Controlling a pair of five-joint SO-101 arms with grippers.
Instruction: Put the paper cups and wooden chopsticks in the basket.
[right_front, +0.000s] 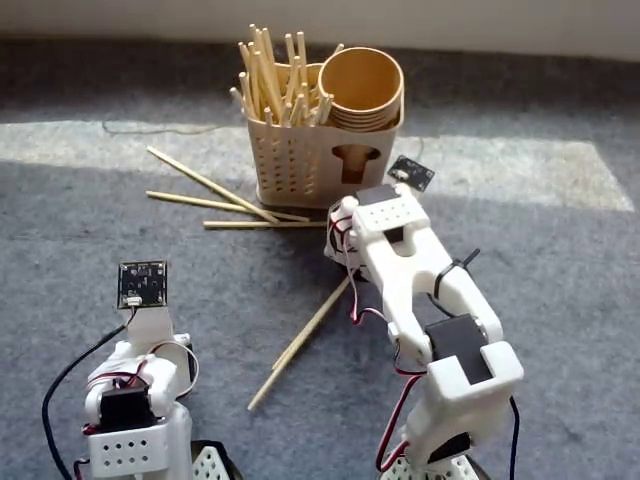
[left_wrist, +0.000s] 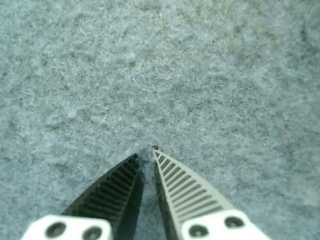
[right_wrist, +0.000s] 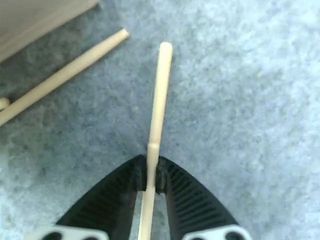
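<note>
The right gripper (right_wrist: 150, 167) is tip-pinching two pale wooden chopsticks (right_wrist: 160, 95), which could swivel loose before the cream slotted basket (right_front: 300, 170); the left gripper (left_wrist: 148, 156) is sitting closed, empty.

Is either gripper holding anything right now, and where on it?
Right gripper pinches two wooden chopsticks, one near its end, the other partway along its shaft; left gripper holds nothing.
</note>
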